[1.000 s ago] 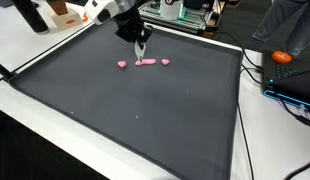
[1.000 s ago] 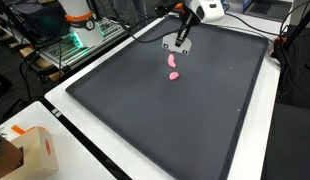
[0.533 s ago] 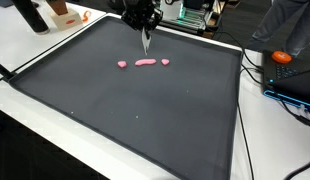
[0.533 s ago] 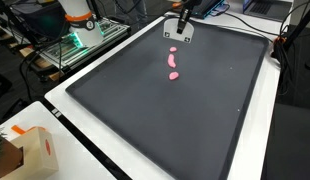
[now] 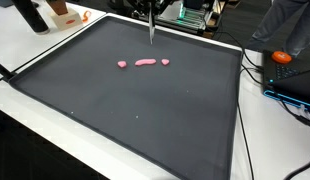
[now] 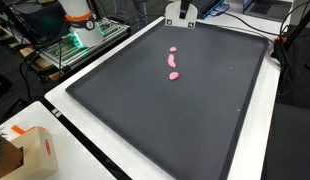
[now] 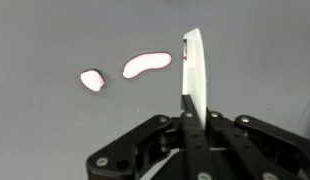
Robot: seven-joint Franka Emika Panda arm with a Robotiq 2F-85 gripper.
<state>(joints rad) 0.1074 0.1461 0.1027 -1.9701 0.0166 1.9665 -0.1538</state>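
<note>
My gripper (image 7: 192, 116) is shut on a thin white blade (image 7: 194, 68) that sticks out past the jaws. In both exterior views the gripper (image 5: 151, 12) (image 6: 182, 17) is high at the top edge, mostly cut off, with the blade (image 5: 151, 29) hanging down over the far part of the black mat (image 5: 145, 110). Three pink pieces lie in a row on the mat below: a long middle one (image 5: 145, 62) (image 7: 146, 65) and small end ones (image 5: 122, 64) (image 5: 165, 61). In the wrist view one small piece (image 7: 92, 80) shows; the other is mostly behind the blade.
The mat has a dark border on a white table (image 5: 35, 130). A cardboard box (image 6: 25, 152) stands at a table corner. An orange object (image 5: 283, 57) and cables lie beside the mat. Equipment racks (image 6: 80, 40) stand behind the far edge.
The gripper has risen straight up from just above the pink pieces, carrying the white blade with it, and is now at the top of both exterior views. The pink pieces have not moved.
</note>
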